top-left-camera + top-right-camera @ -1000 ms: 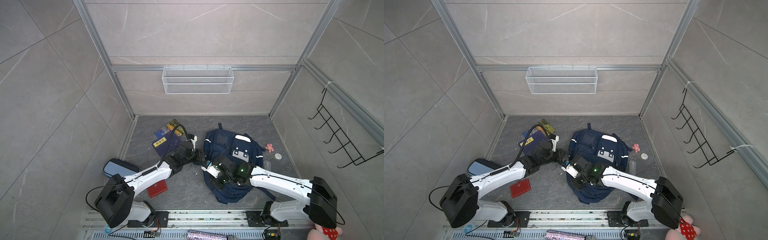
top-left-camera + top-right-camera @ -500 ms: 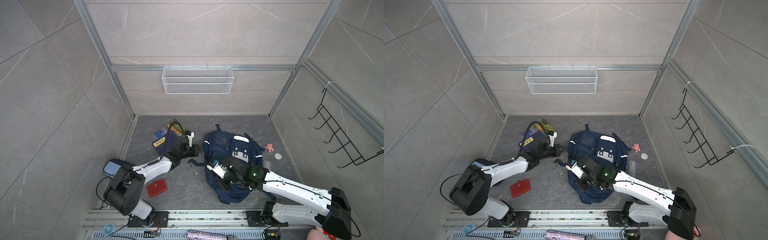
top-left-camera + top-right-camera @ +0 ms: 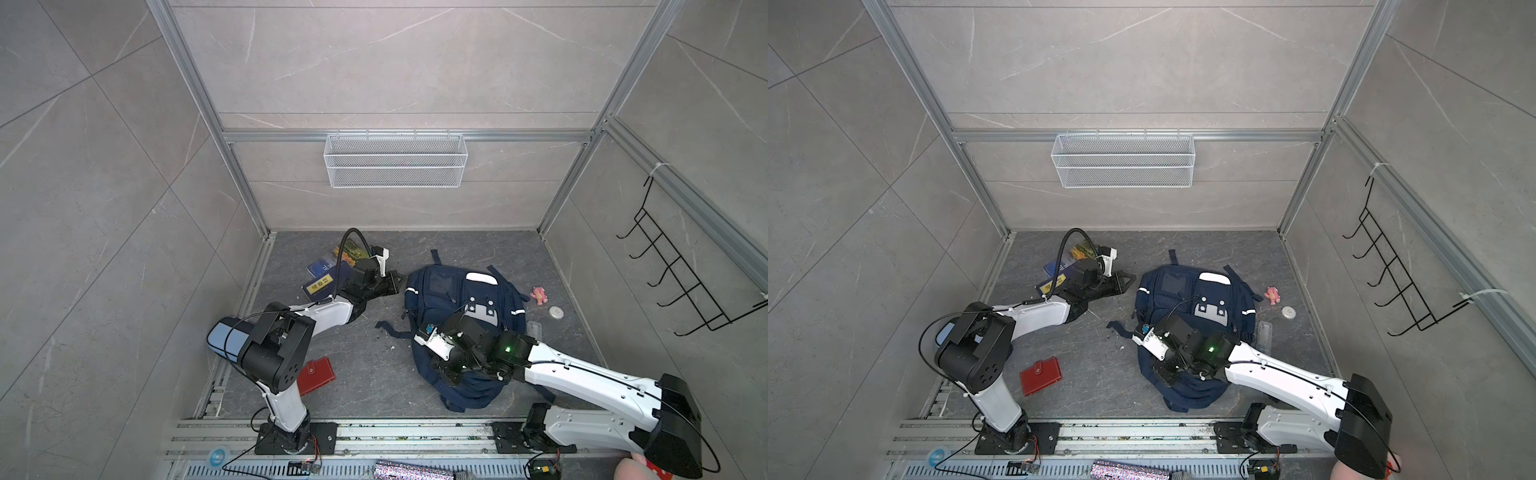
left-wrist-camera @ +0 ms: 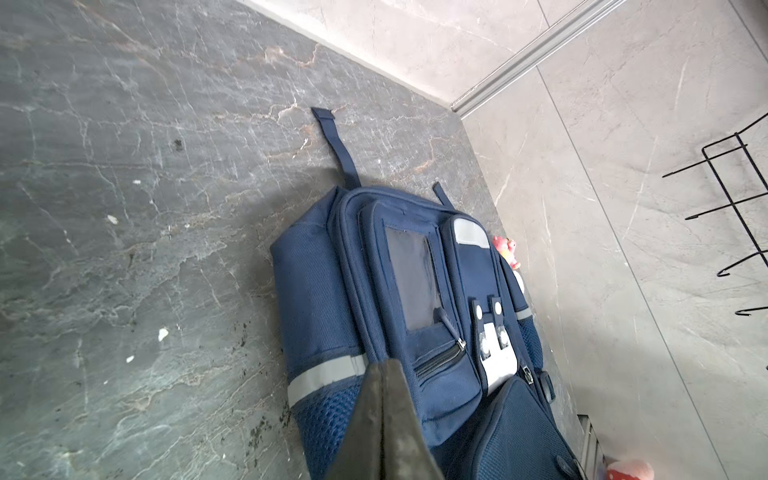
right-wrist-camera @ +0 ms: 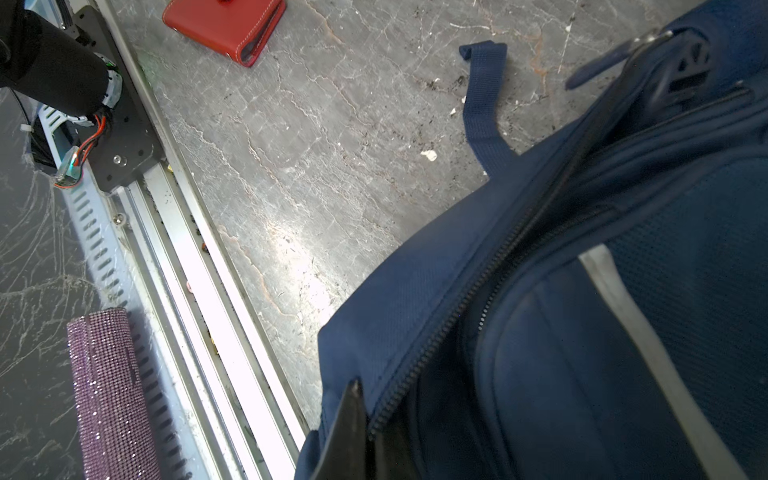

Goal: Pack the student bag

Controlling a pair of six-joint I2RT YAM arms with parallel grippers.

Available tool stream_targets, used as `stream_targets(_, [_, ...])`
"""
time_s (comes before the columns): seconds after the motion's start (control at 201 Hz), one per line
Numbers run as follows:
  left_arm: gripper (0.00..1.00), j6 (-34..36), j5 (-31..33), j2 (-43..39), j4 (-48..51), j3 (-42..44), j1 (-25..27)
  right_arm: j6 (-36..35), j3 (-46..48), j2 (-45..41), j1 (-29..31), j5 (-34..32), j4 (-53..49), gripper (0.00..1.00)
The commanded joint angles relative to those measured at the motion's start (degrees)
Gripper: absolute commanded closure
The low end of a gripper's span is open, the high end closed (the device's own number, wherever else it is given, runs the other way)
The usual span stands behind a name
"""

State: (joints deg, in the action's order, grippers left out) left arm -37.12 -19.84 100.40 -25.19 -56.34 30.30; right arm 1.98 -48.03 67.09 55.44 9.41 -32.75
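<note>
Big navy cloth backpack (image 3: pixel 461 291) lies flat; blue books (image 3: pixel 322 276) and red leather wallet (image 3: pixel 316 376) wait outside. Left claw (image 4: pixel 384 415) closed, empty. Right claw (image 5: pixel 370 432) at its zip (image 5: pixel 449 324): cannot tell.

Navy student bag (image 3: pixel 461 297) lies flat (front up).

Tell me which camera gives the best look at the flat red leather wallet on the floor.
A top view: the flat red leather wallet lies whole on the grey floor. The right wrist view shows it closer, stitching visible, but cropped by the picture's edge. The left wrist view misses it.
</note>
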Motion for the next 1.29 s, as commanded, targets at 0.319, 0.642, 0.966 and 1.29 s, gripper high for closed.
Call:
stream_targets(0.319, [0.37, 4.7, 4.4, -26.3, 29.6, 10.1, 4.9, 3.6, -17.4, 1.9, -11.8, -2.7, -12.6, 0.28])
stream_targets(0.642, [0.23, -9.2, 13.1, -22.2, 35.3, 14.7, 20.5, 12.1, -19.3, 8.9, -19.7, -6.8, -20.0, 0.23])
stream_targets(0.966, [0.31, -18.1, 20.6, -11.0, 33.7, 10.3, 23.7, 13.3, -16.9, 12.2, -27.9, -6.9, -17.1, 0.22])
stream_targets(1.29, [1.0, -19.3, 21.4, -3.6, 29.5, 4.2, 23.1, 8.8, -22.0, 13.3, -31.2, -7.6, -16.6, 0.22])
